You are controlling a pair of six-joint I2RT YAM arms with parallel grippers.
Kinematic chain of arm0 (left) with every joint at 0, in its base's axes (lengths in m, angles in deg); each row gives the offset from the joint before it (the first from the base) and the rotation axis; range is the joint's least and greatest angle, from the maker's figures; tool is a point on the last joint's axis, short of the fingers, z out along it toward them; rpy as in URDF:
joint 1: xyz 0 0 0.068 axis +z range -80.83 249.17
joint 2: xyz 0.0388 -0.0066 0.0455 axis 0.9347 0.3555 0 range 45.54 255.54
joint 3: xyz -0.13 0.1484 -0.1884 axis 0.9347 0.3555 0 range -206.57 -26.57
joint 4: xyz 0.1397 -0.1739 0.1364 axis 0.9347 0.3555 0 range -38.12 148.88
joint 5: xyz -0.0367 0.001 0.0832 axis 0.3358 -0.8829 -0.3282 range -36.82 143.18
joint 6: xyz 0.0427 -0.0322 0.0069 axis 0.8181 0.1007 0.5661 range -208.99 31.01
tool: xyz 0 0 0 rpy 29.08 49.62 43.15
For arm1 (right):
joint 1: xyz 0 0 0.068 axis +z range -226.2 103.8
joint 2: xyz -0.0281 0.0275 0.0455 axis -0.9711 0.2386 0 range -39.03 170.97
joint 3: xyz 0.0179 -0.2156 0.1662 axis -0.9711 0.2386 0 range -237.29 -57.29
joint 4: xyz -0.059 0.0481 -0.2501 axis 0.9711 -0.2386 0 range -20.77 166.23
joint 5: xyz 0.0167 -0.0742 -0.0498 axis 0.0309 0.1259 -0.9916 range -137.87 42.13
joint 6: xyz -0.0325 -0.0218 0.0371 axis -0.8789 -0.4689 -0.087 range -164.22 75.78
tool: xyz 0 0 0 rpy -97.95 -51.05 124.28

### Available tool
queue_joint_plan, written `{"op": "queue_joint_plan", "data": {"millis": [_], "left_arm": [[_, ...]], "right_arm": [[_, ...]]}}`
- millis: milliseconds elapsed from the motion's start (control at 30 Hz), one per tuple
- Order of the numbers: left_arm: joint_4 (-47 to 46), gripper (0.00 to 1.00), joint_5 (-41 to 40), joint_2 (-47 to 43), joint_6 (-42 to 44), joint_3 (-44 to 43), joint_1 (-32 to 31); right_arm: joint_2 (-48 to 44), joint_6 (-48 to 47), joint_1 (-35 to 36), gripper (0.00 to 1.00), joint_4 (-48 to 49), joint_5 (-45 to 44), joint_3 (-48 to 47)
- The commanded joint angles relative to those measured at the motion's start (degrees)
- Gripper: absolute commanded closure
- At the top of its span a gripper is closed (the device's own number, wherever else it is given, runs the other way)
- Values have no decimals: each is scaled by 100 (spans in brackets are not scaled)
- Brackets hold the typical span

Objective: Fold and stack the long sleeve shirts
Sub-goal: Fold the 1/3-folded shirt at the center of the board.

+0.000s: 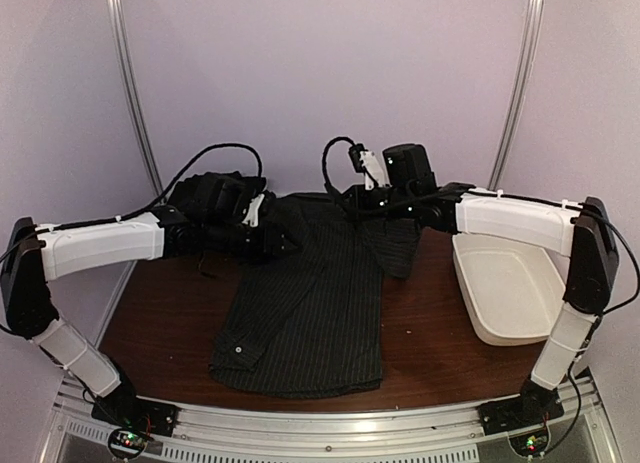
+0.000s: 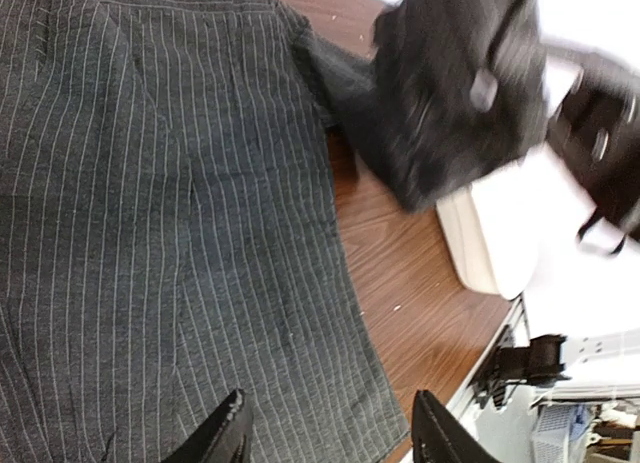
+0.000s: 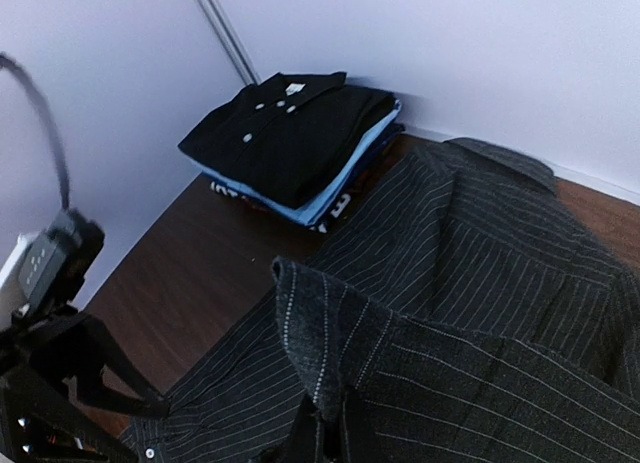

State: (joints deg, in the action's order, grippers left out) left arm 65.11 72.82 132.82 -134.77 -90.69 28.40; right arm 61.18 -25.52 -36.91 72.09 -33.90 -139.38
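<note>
We find the right gripper (image 3: 326, 435) closed, its two fingers pinching a fold of the pinstriped shirt (image 3: 470, 243). The fingertips are cut off by the lower edge of the right wrist view and partly buried in cloth. The pinched fold stands above the rest of the garment, and its edge shows a paler face with a line of stitching.

The left gripper (image 2: 330, 438) stands open. Its two dark fingers (image 2: 225, 438) are apart with nothing between them, above one edge of the same shirt. We cannot tell whether they touch the cloth.

The pinstriped shirt is charcoal-black with fine pale stripes. It lies spread across the middle of the brown table (image 1: 170, 313), collar toward the far wall, with a small white button showing near its lower left corner in the top view.

The stack of folded shirts (image 3: 290, 143) sits in the far left corner of the table, apart from the spread shirt. A black collared shirt (image 3: 285, 123) with white buttons lies on top and a light blue shirt (image 3: 335, 188) beneath it. Under that is a dark layer with pale markings that we cannot read. In the top view the left arm covers much of this stack.

The white tub (image 1: 510, 283) sits at the right edge of the table, beside the shirt and not touching it. In the left wrist view the right gripper and its cloth are blurred.
</note>
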Motion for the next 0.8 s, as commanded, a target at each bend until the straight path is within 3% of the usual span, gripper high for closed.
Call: {"op": "queue_joint_plan", "data": {"millis": [0, 467, 600, 767], "left_arm": [[-1252, 41, 463, -186, -737, 204, 157], [-2233, 22, 303, -118, -1326, 449, 307], [-1863, 22, 157, 6, -1278, 276, 324], [-974, 32, -182, 270, -1214, -42, 333]], "right_arm": [[-76, 44, 408, 100, 605, -22, 368], [455, -3, 1189, 100, 853, -72, 468], [553, -42, 1245, 100, 793, -85, 366], [583, -72, 1265, 100, 760, -122, 335]]}}
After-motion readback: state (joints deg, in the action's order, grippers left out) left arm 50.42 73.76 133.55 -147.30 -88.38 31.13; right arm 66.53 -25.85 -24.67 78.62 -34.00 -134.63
